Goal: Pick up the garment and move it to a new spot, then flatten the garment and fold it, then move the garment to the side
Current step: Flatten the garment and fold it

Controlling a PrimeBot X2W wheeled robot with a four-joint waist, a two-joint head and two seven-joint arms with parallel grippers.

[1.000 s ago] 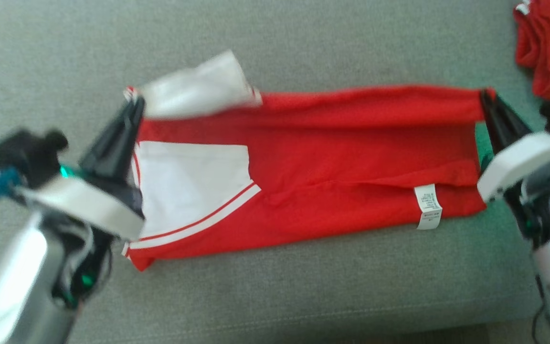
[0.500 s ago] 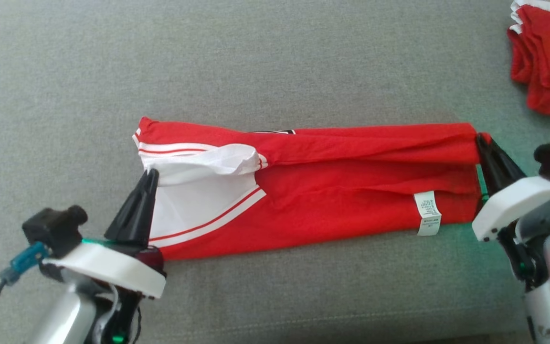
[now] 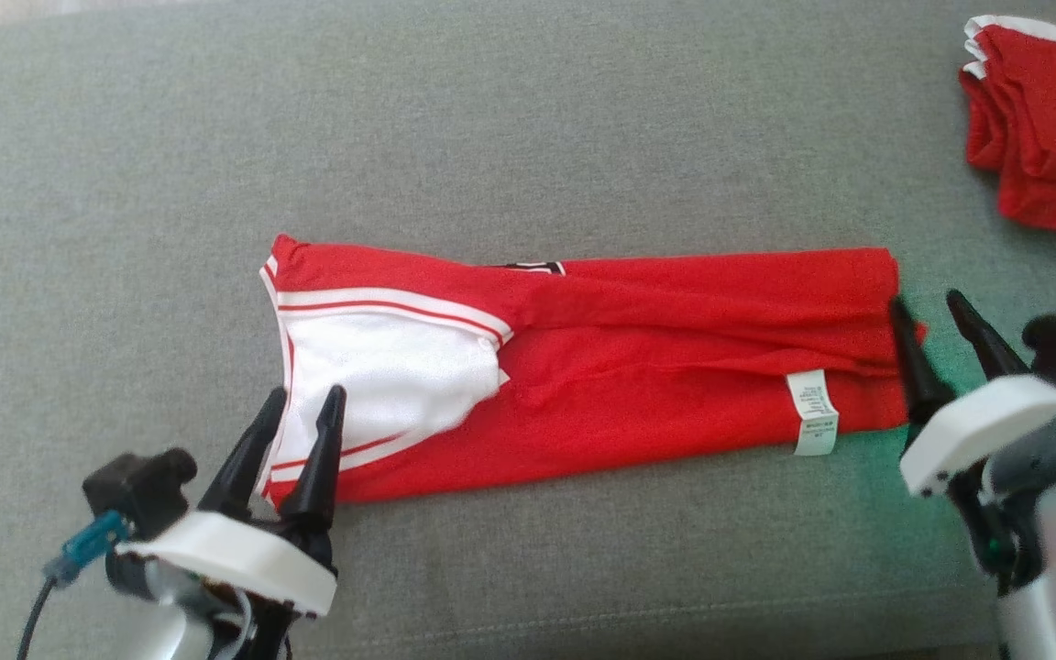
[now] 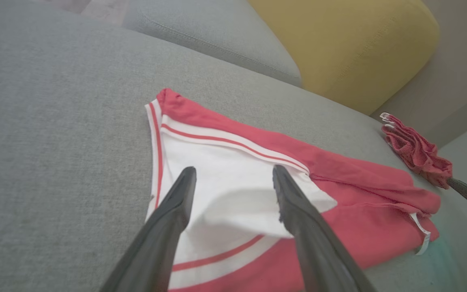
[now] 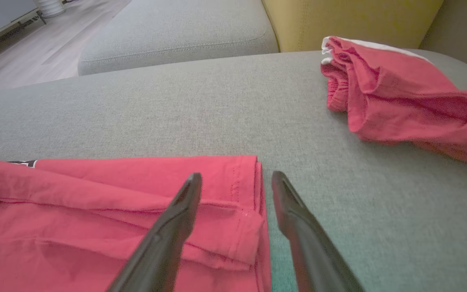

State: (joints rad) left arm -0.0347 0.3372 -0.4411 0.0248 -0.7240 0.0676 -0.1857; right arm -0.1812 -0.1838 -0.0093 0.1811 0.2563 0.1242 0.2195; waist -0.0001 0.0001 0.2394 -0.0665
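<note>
My left pincer [image 3: 306, 394] is nearest, at the lower left of the head view. Its two dark fingers are spread apart with nothing between them, and the tips sit over the near left corner of the garment [image 3: 638, 367]. In the left wrist view they frame the white panel [image 4: 233, 194]; I cannot tell if they touch the cloth. My right pincer [image 3: 924, 301] is at the lower right and is parted too, gripping nothing. One finger is over the garment's right hem and the other is over bare sofa [image 3: 528, 137] just beside it. The garment lies flat on the grey sofa between my two pincers, folded into a long band running left to right. The white, red-striped panel is at my left end and the rest is plain red. A white label [image 3: 812, 412] hangs off its near edge toward the right end. A dark scrap of print [image 3: 533, 267] peeks out at the middle of its far edge. Further off, at the far right, a second red pile [image 3: 1041, 119] lies well apart from the garment. Beyond it is a yellow cushion [image 5: 351, 20].
</note>
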